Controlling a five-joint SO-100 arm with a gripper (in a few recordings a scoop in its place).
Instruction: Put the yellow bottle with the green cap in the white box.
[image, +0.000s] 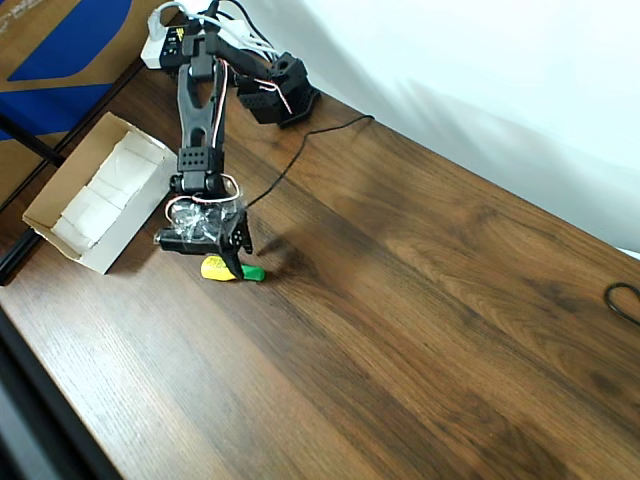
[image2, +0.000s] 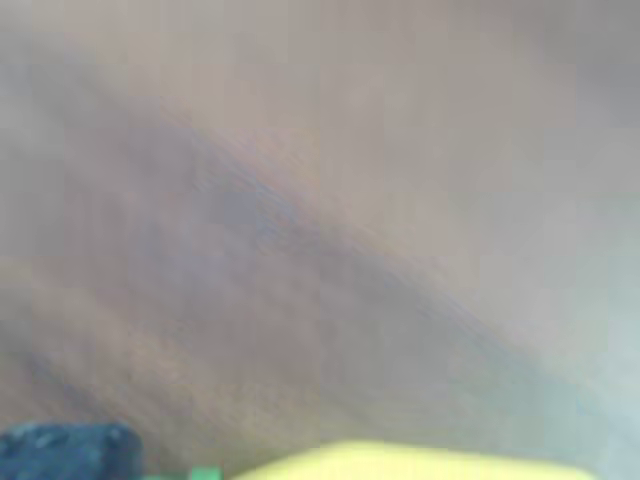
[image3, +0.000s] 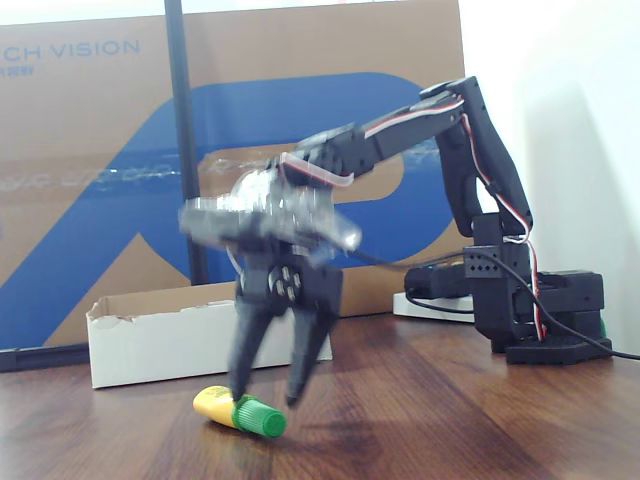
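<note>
Just beside the white box (image: 95, 190), off its corner nearest the middle of the table (image: 400, 300), the yellow bottle with the green cap (image3: 238, 411) lies on its side on the wood, apart from the box wall. The pincer (image3: 264, 392) stands over it with both fingers spread and pointing down, released, gripping nothing; in the fixed view the tips straddle the bottle near where the cap joins the body, though motion blur hides whether either tip touches it. The wrist view is too blurred to settle that, showing a yellow strip and a speck of green at its lower edge.

To do this step well, the fingers should probably close on the yellow body rather than the narrow cap, since a small rounded bottle may roll or squirt out of a pinch. After that, a clear lift over the box wall seems needed.

Beyond the bottle, the table is dark wood grain. Beyond the box, a brown-and-blue cardboard sheet (image3: 120, 150) stands upright, with a white wall (image: 500, 70) alongside.
</note>
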